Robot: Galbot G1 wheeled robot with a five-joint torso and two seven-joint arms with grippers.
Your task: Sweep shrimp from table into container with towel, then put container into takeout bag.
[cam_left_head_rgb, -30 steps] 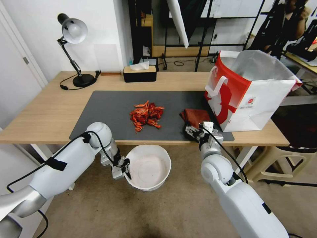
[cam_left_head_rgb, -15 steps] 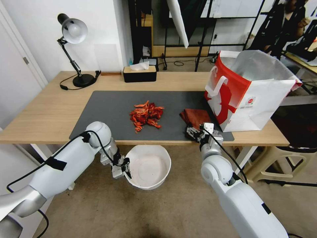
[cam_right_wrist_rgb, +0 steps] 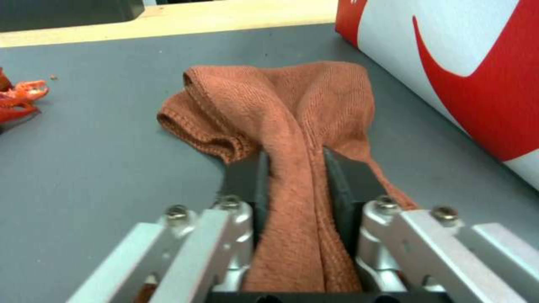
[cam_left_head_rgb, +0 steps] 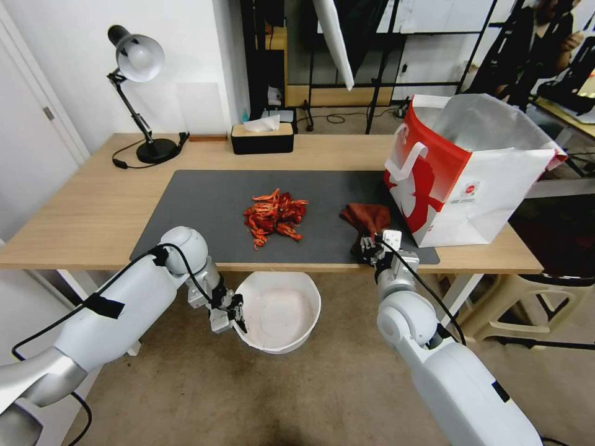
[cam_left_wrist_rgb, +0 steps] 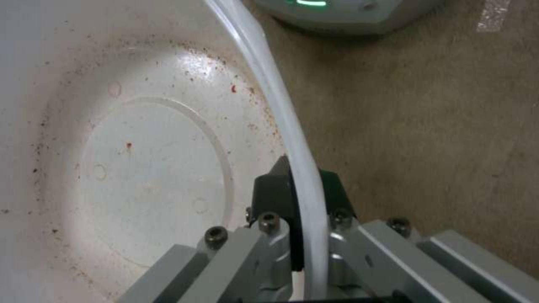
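Where it lay flat, towel [cam_left_head_rgb: 365,218] now bunched, right claw [cam_left_head_rgb: 370,246] clamped.

Lighting's pretty even and bright indoors, looks like soft overhead light, so the takeout bag [cam_left_head_rgb: 462,170] only throws a faint shadow onto the mat beside it and its silvery lining looks a bit washed out. The head view has little wide-angle bending: the table [cam_left_head_rgb: 93,210] edges look nearly straight. Both wrist views are soft; the container [cam_left_wrist_rgb: 140,160] rim nearest the lens blurs, with a small shiny patch inside.
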